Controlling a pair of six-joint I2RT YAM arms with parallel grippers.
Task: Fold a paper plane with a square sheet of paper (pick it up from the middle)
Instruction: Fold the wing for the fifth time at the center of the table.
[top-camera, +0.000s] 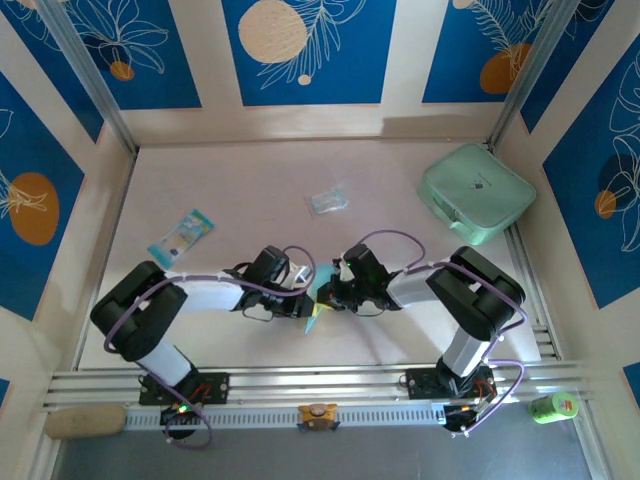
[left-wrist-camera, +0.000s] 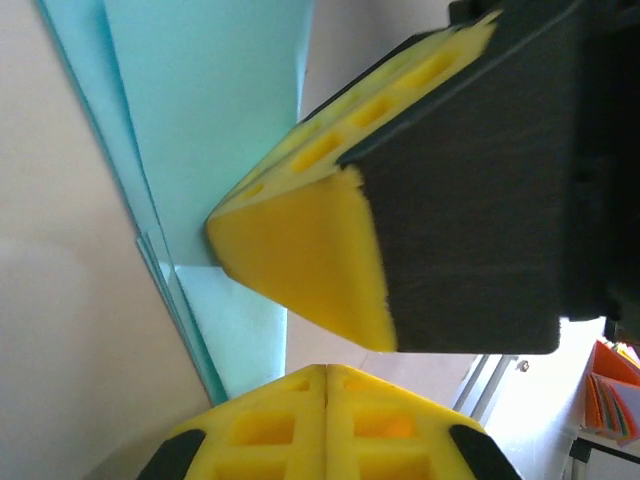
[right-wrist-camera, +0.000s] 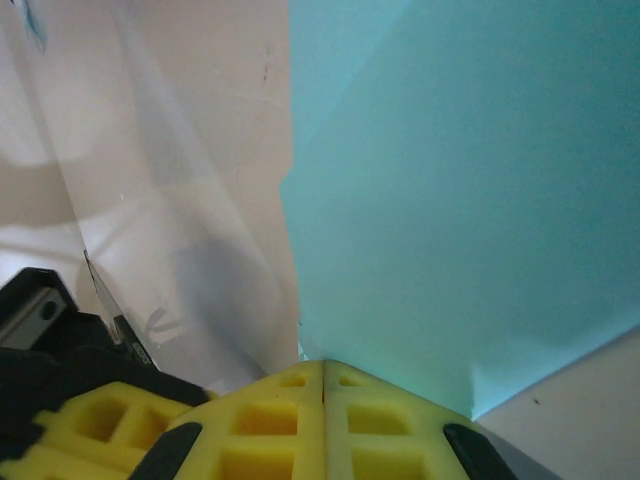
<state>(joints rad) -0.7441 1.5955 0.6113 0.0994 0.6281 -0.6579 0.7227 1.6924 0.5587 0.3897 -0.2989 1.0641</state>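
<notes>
The light-blue sheet of paper (top-camera: 315, 308) hangs folded between the two grippers at the near middle of the table. In the right wrist view the sheet (right-wrist-camera: 460, 200) rises straight from the tips of my right gripper (right-wrist-camera: 323, 363), which is shut on its edge. My right gripper (top-camera: 331, 294) faces left. In the left wrist view the layered sheet (left-wrist-camera: 200, 110) stands at the left, with the right gripper's yellow fingertip (left-wrist-camera: 300, 250) against it. My left gripper (left-wrist-camera: 327, 368) is shut just below, and nothing shows in its seam. From above, the left gripper (top-camera: 303, 301) sits tip to tip with the right one.
A mint-green case (top-camera: 477, 192) lies at the back right. A clear crumpled wrapper (top-camera: 329, 201) sits at the middle back and a blue-and-white packet (top-camera: 182, 236) at the left. Metal rails (top-camera: 300, 380) run along the near edge, with a green object (top-camera: 553, 405) beyond them.
</notes>
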